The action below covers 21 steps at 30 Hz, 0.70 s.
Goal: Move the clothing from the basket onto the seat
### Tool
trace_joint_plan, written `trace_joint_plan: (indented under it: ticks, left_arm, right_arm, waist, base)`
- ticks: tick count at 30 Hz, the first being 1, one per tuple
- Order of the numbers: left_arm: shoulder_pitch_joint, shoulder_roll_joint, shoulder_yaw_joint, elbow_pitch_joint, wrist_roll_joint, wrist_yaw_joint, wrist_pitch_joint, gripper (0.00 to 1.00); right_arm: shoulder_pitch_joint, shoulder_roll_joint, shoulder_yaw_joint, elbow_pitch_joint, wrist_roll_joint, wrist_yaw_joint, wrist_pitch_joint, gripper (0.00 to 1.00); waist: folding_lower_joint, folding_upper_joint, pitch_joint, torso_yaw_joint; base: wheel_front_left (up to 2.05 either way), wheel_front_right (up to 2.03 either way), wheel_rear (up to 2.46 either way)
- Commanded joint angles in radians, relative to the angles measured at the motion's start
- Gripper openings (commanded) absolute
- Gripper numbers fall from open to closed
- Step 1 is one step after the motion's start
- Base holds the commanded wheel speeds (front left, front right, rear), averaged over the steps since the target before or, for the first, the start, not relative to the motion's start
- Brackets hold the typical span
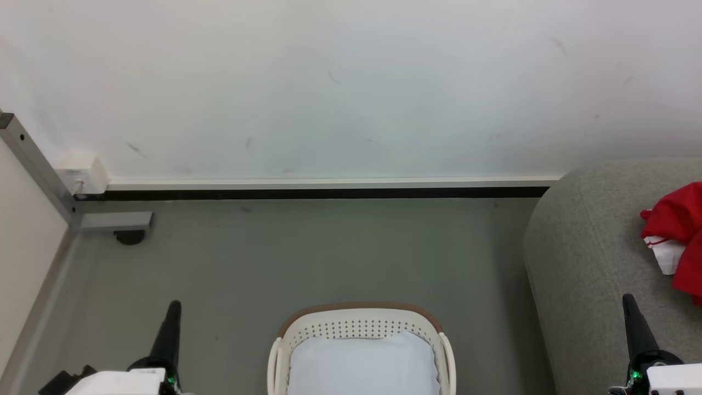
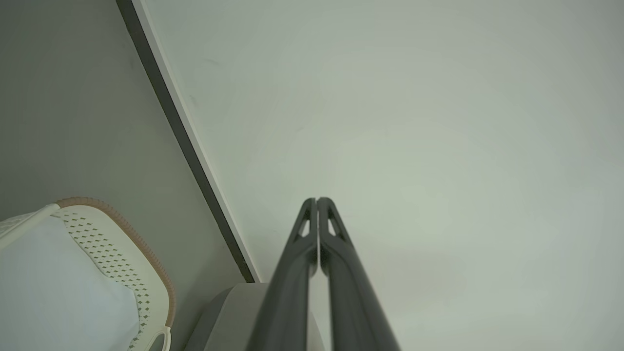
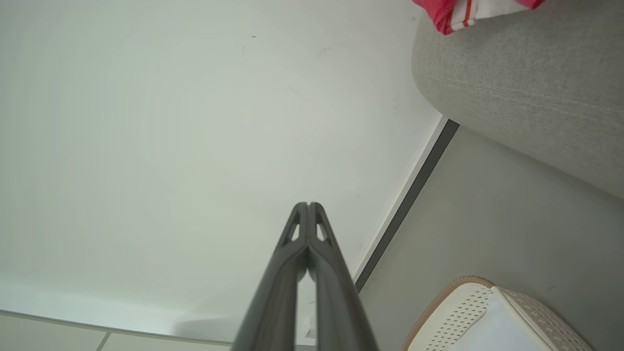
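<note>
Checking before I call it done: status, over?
Both shut, empty: left claw, right claw. Red clothing on seat. In basket: pale liner, no red. Nothing in the way.

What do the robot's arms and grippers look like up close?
The left gripper and right gripper are each a pair of long, slim, dark grey fingers tapering to a narrow tip. The wrist views show small triangular cut-outs near the tips. Each gripper grows from a rounded black base with a tiny green light, and behind that sits a boxy white casing.
</note>
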<state>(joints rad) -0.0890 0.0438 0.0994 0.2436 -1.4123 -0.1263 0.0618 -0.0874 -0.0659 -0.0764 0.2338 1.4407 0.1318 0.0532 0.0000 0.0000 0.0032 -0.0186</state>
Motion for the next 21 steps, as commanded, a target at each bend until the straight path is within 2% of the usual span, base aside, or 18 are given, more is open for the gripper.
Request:
trace_joint_plan:
  ticks: [1, 21]
  left_arm:
    - [-0.014, 0.009, 0.006, -0.002, -0.028, -0.006, 0.009, 0.00]
    - [-0.022, 0.010, 0.015, 0.002, -0.166, -0.007, 0.045, 0.00]
  right_arm:
    - [-0.016, -0.001, -0.007, 0.001, 0.019, -0.002, 0.007, 0.00]
    - [-0.023, 0.007, -0.026, 0.009, 0.150, -0.002, 0.046, 0.00]
  waist:
    - [0.0000, 0.0000, 0.000, 0.001]
    - [0.0000, 0.0000, 0.000, 0.014]
  base:
    - [0.00, 0.00, 0.00]
    - [0.00, 0.00, 0.00]
